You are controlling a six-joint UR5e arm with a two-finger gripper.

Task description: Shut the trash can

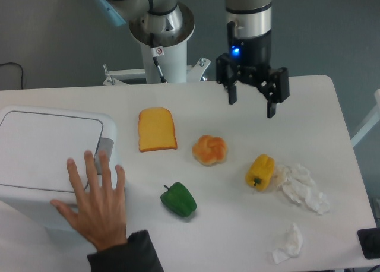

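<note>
The trash can (41, 159) is a big white bin at the left of the table, its flat lid down and level. A grey latch tab (105, 148) shows on its right side. A person's hand (95, 204) rests on the bin's front right corner, fingers spread near the tab. My gripper (252, 104) hangs open above the back right of the table, far from the bin, with nothing between its fingers.
On the table lie a toast slice (157, 129), a bun (209, 149), a green pepper (178, 199), a yellow pepper (260, 171) and crumpled white tissues (304, 186) (288, 243). The robot base (160, 34) stands behind the table.
</note>
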